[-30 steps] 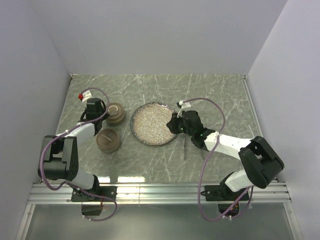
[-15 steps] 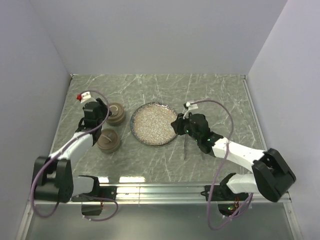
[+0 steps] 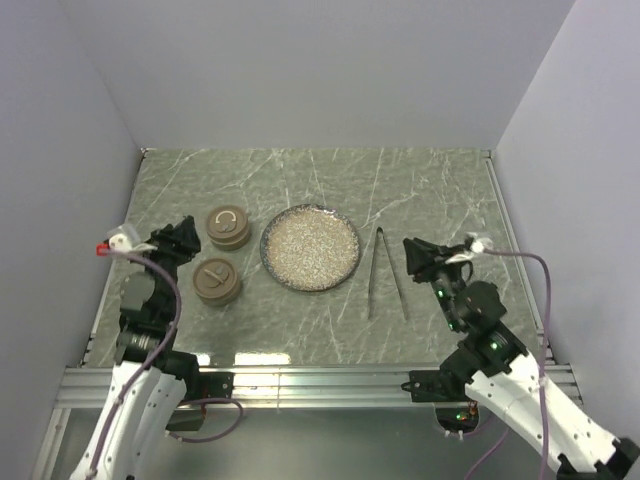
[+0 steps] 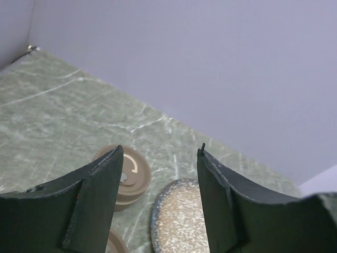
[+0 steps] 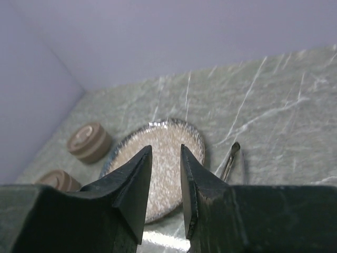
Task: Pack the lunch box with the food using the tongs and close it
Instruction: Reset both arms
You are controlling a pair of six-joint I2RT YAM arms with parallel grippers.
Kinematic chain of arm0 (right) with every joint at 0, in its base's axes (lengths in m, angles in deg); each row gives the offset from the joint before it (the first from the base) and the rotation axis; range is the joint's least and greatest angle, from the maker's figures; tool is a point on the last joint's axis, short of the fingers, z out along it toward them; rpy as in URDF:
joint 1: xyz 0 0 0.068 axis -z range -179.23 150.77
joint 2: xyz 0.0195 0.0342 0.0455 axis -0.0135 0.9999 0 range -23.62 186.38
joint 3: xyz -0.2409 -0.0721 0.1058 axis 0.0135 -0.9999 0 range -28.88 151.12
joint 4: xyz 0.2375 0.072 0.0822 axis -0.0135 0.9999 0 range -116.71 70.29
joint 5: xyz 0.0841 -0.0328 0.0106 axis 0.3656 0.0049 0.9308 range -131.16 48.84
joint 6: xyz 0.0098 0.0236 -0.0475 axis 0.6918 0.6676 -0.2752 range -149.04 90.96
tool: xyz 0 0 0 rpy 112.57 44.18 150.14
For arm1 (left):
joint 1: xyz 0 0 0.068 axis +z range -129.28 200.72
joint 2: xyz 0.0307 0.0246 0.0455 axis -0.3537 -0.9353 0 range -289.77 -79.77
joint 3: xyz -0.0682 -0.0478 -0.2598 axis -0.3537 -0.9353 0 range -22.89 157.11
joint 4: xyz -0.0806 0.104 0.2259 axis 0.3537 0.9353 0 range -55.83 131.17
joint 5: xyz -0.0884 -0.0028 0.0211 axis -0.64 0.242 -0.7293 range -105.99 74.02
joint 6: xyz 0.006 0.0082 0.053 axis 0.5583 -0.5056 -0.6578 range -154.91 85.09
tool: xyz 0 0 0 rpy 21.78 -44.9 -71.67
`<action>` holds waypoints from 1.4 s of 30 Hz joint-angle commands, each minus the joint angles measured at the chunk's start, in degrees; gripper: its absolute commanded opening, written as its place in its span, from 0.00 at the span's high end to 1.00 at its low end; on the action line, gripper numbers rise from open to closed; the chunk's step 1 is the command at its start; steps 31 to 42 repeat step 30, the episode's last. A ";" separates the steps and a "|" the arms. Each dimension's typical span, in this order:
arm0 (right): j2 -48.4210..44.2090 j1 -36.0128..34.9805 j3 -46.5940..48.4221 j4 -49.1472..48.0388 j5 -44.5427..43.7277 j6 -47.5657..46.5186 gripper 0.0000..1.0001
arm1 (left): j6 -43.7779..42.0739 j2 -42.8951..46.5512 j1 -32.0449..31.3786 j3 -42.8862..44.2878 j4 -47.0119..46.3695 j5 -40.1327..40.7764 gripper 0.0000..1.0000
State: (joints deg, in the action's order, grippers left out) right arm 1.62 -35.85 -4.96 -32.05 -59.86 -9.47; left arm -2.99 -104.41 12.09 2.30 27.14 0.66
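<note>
Left gripper [image 4: 160, 153]: jaws well apart, wide gap, nothing between the fingers [image 4: 97, 195], touching nothing. It hangs clear of the table [image 3: 440, 190].
Right gripper [image 5: 165, 150]: jaws narrowly apart, a slim gap, nothing in it, no contact.

Ahead of the left jaws, wrist view: taller brown container [image 4: 129, 174], its C-marked lid showing past the left fingertip. Speckled plate [image 4: 181, 221] ahead, low in the gap and toward the right finger. A sliver of the lower brown container [image 4: 116, 243] shows at the bottom of the gap.

Ahead of the right jaws, wrist view: speckled plate straight beyond the gap. The tongs [image 5: 230, 161] lie beyond the right fingertip, flat on the table. Both brown containers ahead and to the left, well apart from the jaws.

Top view: the tongs [image 3: 380, 245] lie between the plate [image 3: 310, 248] and the right gripper [image 3: 415, 255], near its fingertips, not touching. Joined end points away from the arm bases, the two arms splayed toward them. Both containers [image 3: 228, 227] [image 3: 216, 280] stand between the left gripper [image 3: 180, 238] and the plate, lids on.
</note>
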 commanded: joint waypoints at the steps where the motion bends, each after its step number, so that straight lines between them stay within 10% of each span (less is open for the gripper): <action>1: -6.94 0.32 -2.30 4.82 -3.72 0.38 0.64 | -1.42 6.43 -0.25 -1.46 6.66 -3.80 0.36; 42: -6.25 0.41 -2.92 4.03 -3.54 -0.06 0.63 | -3.18 14.71 -0.25 -2.25 9.22 -8.65 0.31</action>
